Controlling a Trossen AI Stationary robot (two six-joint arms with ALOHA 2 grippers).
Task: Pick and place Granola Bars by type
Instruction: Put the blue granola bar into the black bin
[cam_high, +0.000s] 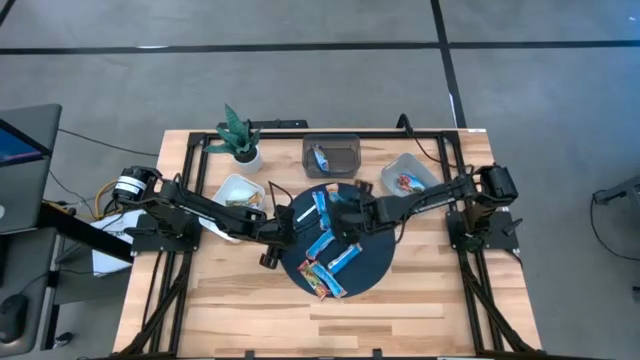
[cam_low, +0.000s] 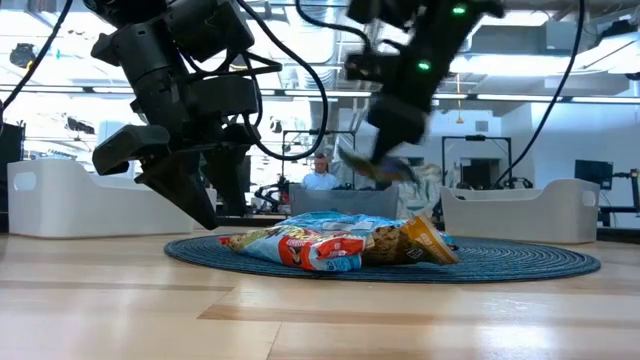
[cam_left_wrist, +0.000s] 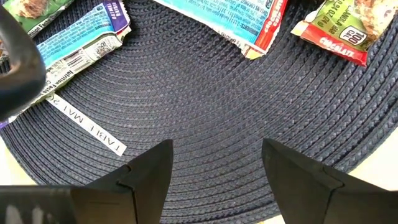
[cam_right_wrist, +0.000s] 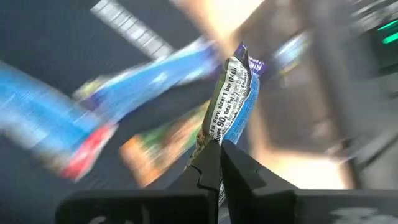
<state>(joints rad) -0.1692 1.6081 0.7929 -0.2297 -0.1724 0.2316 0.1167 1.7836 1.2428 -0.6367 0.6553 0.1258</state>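
Mat (cam_high: 375, 262) beneath right pincer (cam_right_wrist: 219, 148) pinching bar (cam_right_wrist: 231, 99).

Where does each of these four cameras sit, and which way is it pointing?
High: overhead, straight down; both arms over the round mat.
Low: table height, level across the mat; both arms come down.
Left wrist: on the left arm; its open end effector over the mat.
Right wrist: its end effector pinching a blue bar.
All four share the mat.

The pale wooden bench (cam_high: 240, 300) is carrying a round dark woven mat (cam_high: 372, 268), a potted plant (cam_high: 240, 140), and three bins: dark (cam_high: 331, 155), white (cam_high: 236, 191) and grey (cam_high: 408, 175).
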